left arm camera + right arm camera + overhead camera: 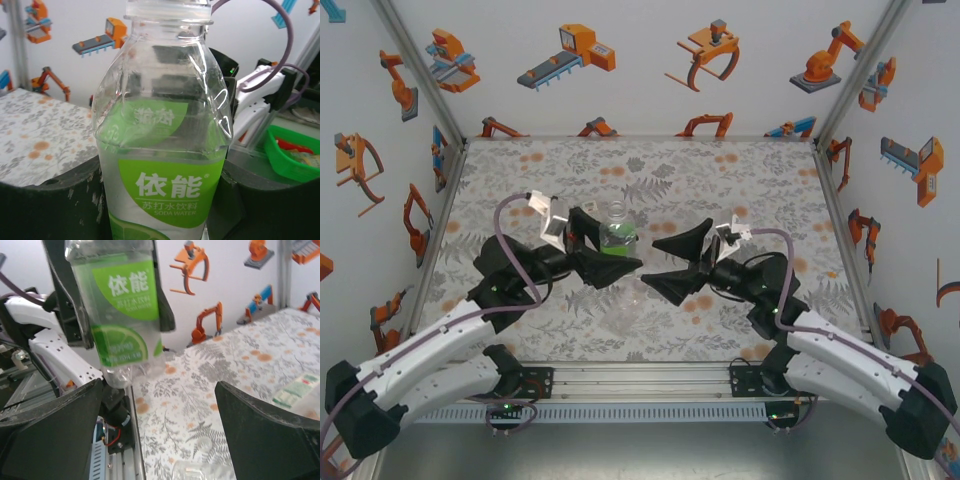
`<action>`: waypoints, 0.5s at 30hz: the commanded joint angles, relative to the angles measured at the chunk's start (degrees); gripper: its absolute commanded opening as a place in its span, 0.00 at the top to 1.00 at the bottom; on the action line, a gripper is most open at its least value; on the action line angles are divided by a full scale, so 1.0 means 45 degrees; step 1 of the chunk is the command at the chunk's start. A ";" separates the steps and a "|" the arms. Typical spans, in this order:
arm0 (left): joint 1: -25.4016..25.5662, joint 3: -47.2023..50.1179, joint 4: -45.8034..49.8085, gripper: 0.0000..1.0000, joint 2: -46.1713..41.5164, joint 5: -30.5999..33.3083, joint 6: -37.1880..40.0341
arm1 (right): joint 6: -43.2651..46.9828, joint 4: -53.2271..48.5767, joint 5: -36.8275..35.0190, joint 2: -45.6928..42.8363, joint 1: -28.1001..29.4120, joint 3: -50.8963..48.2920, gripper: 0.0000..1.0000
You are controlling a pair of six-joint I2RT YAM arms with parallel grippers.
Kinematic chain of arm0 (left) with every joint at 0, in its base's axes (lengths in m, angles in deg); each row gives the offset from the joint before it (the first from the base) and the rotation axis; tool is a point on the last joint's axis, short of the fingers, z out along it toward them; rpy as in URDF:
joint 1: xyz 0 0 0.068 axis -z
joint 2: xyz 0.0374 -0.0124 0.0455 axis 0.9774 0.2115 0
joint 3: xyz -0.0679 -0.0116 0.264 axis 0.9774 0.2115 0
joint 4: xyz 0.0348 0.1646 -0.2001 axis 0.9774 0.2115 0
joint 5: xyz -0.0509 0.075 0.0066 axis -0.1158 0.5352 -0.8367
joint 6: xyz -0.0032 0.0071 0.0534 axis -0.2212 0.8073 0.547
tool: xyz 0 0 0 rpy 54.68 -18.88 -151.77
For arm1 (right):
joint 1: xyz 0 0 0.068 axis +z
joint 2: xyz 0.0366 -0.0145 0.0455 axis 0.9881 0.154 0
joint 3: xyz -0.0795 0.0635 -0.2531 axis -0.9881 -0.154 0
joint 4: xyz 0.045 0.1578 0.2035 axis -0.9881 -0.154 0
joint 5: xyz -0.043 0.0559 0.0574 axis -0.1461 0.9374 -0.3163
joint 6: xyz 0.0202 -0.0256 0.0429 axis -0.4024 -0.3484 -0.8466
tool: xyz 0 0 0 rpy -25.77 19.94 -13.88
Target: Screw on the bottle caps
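Left gripper (618,248) clamped on green-label bottle (617,238). Its fingers (64,305) press both sides of label. Bottle upright between them, bottom lifted off table (740,180). Right gripper (650,264) jaws wide apart, nothing between. Held bottle just ahead of right gripper, toward left-arm side, not touching. Plain clear bottle (200,471) lies on table below right gripper's gap, partly cut off.

White arms (430,350) with black joints; mauve cables (500,215) loop to the black, wedge-fingered left claw (615,246) and right claw (651,263).
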 commanded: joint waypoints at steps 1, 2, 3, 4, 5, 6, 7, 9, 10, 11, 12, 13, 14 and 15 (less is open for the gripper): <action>-0.0289 0.0401 0.1473 0.63 -0.0993 0.0991 0.0555 | 0.0948 -0.4054 -0.1593 -0.0664 0.0045 0.0580 0.17; -0.0383 0.0471 0.1853 0.66 -0.1247 0.1137 0.0552 | 0.1158 -0.5060 -0.1977 -0.0766 0.0049 0.0775 0.17; -0.0516 0.0543 0.2237 0.68 -0.1513 0.1224 0.0562 | 0.1407 -0.6139 -0.2413 -0.0841 0.0044 0.1028 0.18; -0.0649 0.0611 0.2589 0.70 -0.1788 0.1242 0.0555 | 0.1606 -0.7217 -0.2830 -0.0839 0.0046 0.1292 0.18; -0.0733 0.0654 0.2881 0.72 -0.1969 0.1245 0.0555 | 0.1752 -0.8027 -0.3168 -0.0791 0.0036 0.1501 0.18; -0.0818 0.0716 0.3175 0.74 -0.2205 0.1226 0.0570 | 0.1872 -0.8837 -0.3609 -0.0689 0.0048 0.1735 0.18; -0.0894 0.0748 0.3466 0.76 -0.2441 0.1226 0.0616 | 0.1913 -0.9569 -0.4043 -0.0531 0.0049 0.1953 0.18; -0.0955 0.0820 0.3942 0.82 -0.2823 0.1250 0.0669 | 0.1830 -1.0722 -0.4731 -0.0094 0.0049 0.2336 0.19; -0.0974 0.0883 0.4147 0.85 -0.3001 0.1282 0.0705 | 0.1703 -1.1290 -0.5194 0.0180 0.0042 0.2537 0.19; -0.0966 0.0934 0.4287 0.87 -0.3156 0.1318 0.0726 | 0.1567 -1.1743 -0.5508 0.0417 0.0030 0.2684 0.19; -0.0982 0.0982 0.4424 0.88 -0.3307 0.1370 0.0755 | 0.1463 -1.2157 -0.5808 0.0699 0.0029 0.2850 0.19; -0.0981 0.1059 0.4515 0.90 -0.3471 0.1401 0.0747 | 0.1397 -1.2519 -0.5969 0.1000 0.0011 0.2999 0.19; -0.0982 0.1118 0.4567 0.92 -0.3584 0.1421 0.0749 | 0.1381 -1.2758 -0.6004 0.1266 -0.0005 0.3120 0.19; -0.0991 0.1181 0.4664 0.94 -0.3695 0.1421 0.0763 | 0.1362 -1.3063 -0.5935 0.1596 -0.0038 0.3290 0.19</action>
